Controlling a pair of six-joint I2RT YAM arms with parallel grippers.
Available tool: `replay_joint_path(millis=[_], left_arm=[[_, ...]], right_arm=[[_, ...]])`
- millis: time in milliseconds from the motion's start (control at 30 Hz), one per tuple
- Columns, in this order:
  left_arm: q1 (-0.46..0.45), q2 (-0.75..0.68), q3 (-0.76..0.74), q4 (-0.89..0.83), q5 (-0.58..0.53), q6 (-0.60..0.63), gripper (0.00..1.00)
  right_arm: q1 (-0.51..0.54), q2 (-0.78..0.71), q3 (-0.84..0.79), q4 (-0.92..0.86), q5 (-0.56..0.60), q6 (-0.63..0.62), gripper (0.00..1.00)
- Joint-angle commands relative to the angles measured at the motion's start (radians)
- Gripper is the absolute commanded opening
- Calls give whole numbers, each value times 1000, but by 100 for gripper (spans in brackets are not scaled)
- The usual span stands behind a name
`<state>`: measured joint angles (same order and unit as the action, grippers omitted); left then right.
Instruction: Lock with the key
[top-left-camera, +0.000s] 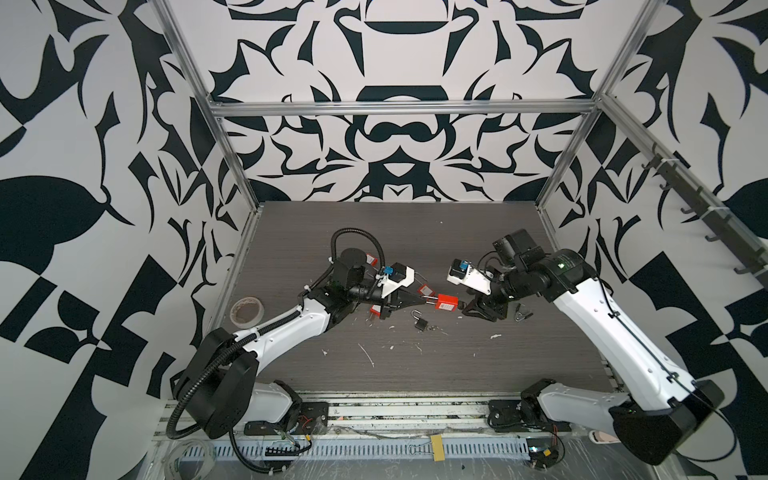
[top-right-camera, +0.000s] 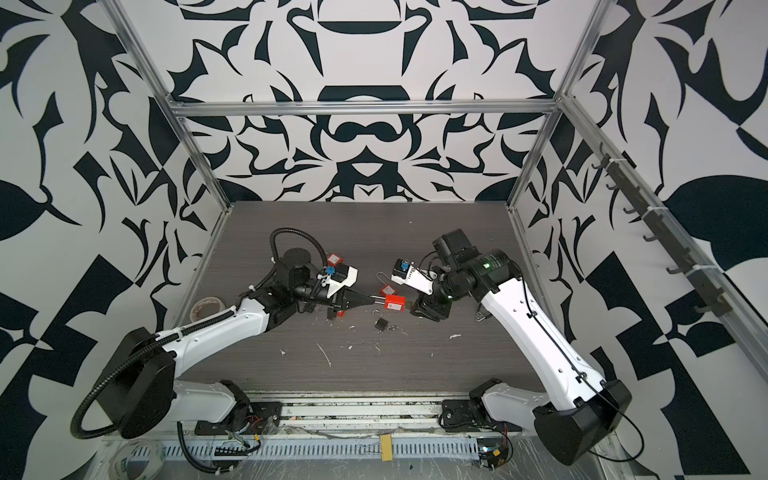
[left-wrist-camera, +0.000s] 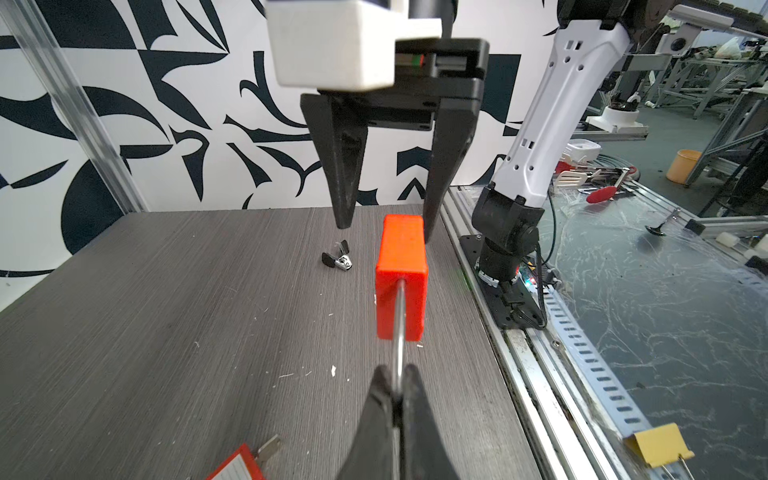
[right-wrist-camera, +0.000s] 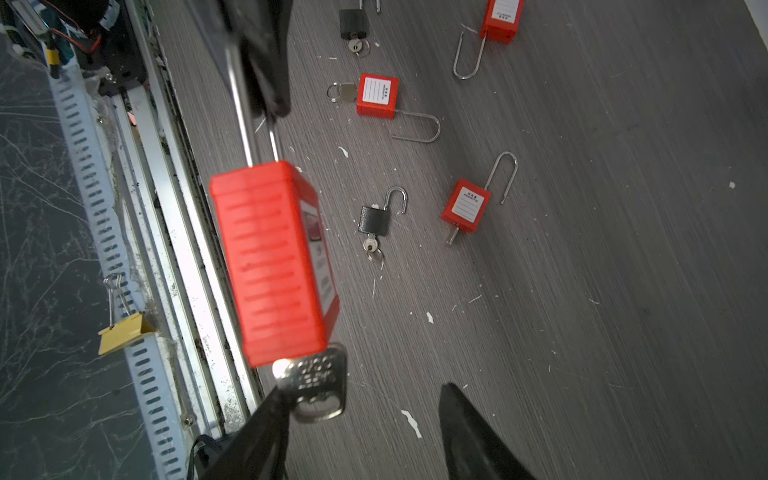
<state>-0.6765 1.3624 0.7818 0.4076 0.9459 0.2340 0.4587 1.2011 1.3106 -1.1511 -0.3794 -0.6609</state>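
Observation:
A red padlock (top-left-camera: 447, 301) (top-right-camera: 395, 302) hangs above the table's middle. My left gripper (top-left-camera: 426, 300) (left-wrist-camera: 397, 380) is shut on its long steel shackle (left-wrist-camera: 400, 324) (right-wrist-camera: 245, 124). The lock body (left-wrist-camera: 401, 278) (right-wrist-camera: 274, 262) points toward the right arm. A silver key (right-wrist-camera: 318, 382) sticks out of the body's far end. My right gripper (top-left-camera: 467, 305) (left-wrist-camera: 385, 228) (right-wrist-camera: 361, 390) stands open around that end. One finger touches the key's edge; the other is well apart from it.
Several other red padlocks (right-wrist-camera: 376, 95) (right-wrist-camera: 465, 205) lie open on the table, and a small black padlock (top-left-camera: 419, 322) (right-wrist-camera: 374, 220) with its key. A tape roll (top-left-camera: 247, 311) sits at the left edge, a black binder clip (left-wrist-camera: 337, 259) on the right.

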Motion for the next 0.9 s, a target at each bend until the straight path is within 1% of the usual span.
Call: replay_joint_path(millis=[0, 167, 267, 367, 433, 500, 600, 700, 767, 867], left_arm=[[-9, -5, 13, 40, 29, -20, 0], [-15, 4, 11, 46, 27, -26, 0], [-15, 5, 8, 49, 18, -27, 0], [-15, 4, 9, 53, 9, -27, 0], [-16, 3, 11, 53, 7, -26, 0], [-15, 8, 14, 53, 7, -25, 0], [-15, 20, 19, 49, 14, -25, 0], [-15, 29, 26, 42, 17, -23, 0], [-15, 35, 30, 40, 24, -22, 0], [-15, 36, 31, 42, 25, -22, 0]], right_arm=[[-3, 5, -25, 82, -11, 4, 58], [-3, -32, -87, 202, 18, -10, 57], [-2, -67, -131, 237, 26, -66, 57], [-2, -108, -165, 228, 27, -123, 55], [-2, -126, -184, 182, 29, -170, 53], [-2, -135, -184, 135, 34, -204, 49], [-3, -172, -177, 132, 1, -195, 50], [-2, -196, -158, 145, -8, -164, 51], [-3, -183, -124, 150, -30, -141, 49], [-3, -151, -94, 141, -68, -140, 45]])
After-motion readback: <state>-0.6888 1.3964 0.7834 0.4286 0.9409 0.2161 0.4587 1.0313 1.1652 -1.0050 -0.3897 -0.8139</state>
